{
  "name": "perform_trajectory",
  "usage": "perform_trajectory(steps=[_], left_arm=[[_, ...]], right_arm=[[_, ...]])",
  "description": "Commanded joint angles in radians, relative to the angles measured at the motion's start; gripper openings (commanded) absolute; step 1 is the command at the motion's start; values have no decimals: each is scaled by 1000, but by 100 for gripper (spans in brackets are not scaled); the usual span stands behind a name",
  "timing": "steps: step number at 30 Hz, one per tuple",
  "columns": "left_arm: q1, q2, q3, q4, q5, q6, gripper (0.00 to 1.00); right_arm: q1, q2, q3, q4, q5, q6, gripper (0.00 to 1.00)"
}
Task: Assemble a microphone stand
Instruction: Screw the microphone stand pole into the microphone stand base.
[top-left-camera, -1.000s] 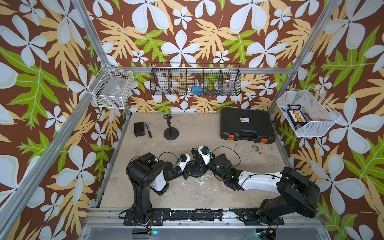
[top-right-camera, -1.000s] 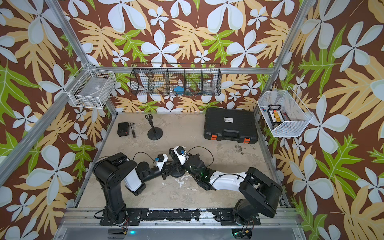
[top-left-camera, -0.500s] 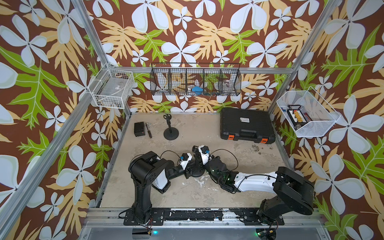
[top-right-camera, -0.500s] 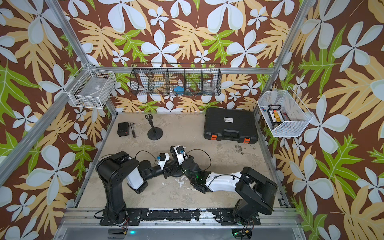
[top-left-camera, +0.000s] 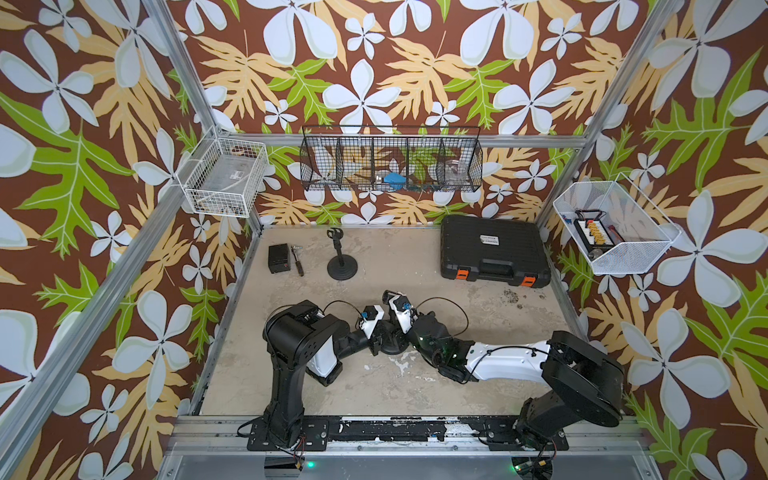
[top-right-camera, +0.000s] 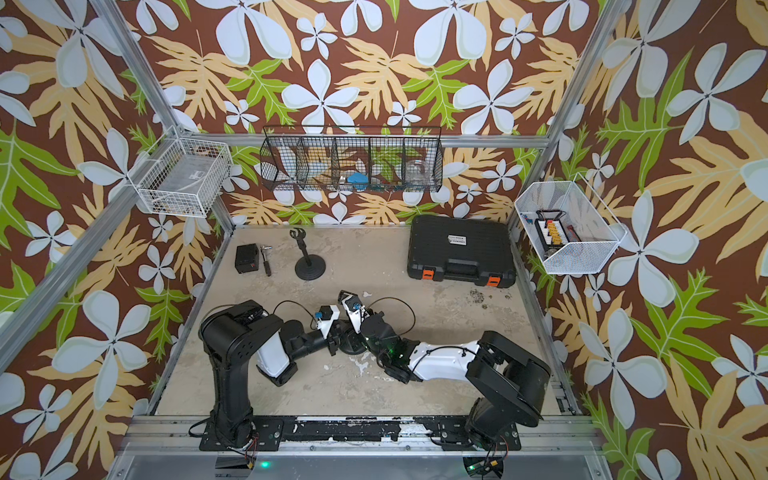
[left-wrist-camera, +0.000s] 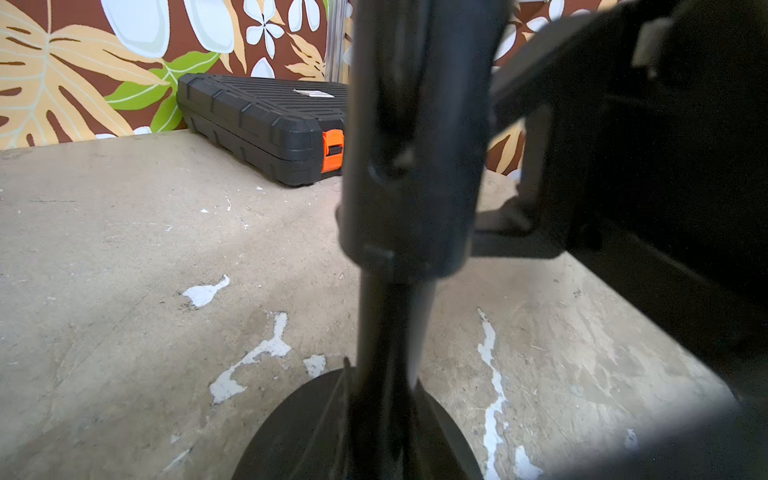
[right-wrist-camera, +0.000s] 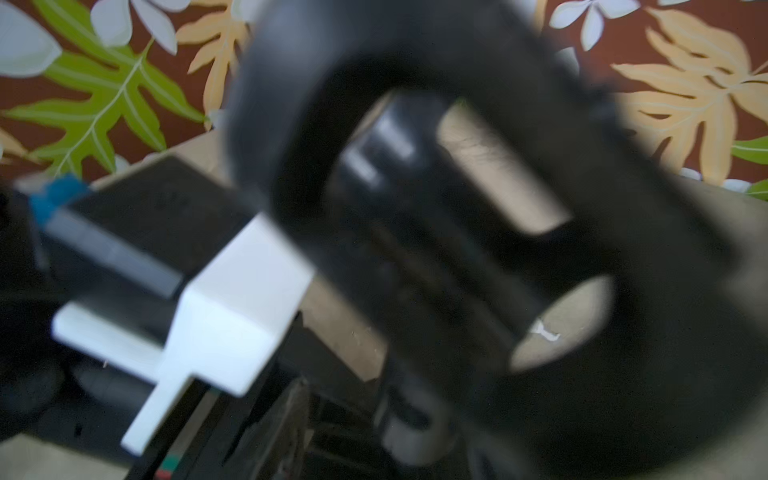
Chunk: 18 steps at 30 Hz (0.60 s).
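Black stand (top-left-camera: 390, 347) mid-table, pole (left-wrist-camera: 392, 320) upright between both claws; left claw (top-left-camera: 376, 343) is nearly shut on it; can't tell whether right claw (top-left-camera: 397, 332) is clamped or apart. A sideways tug now could topple it.

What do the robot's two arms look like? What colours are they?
Both the left arm and right arm are chunky black blocks joined by smooth white shells. Thin black cables loop near white wrist boxes with blue plugs.
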Motion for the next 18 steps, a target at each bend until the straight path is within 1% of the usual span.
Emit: perform_trajectory(steps=[1,5,9,11,14,18], left_arm=[[0,20,-6,93,3,5,21],[0,19,-10,93,2,9,20],[0,17,-12,92,5,10,19],[0,17,-12,91,6,10,18],[0,15,-12,91,8,9,18],[0,13,-15,92,10,9,17]], right_arm=[[-26,-43,-29,16,-186,-75,63],[-94,-93,-66,13,-391,-164,63],[-205,-139,-102,19,-591,-184,60],[-253,-156,-116,21,-658,-199,58],[-300,-159,-104,-22,-689,-245,54],[-324,-145,-87,-39,-712,-287,49]])
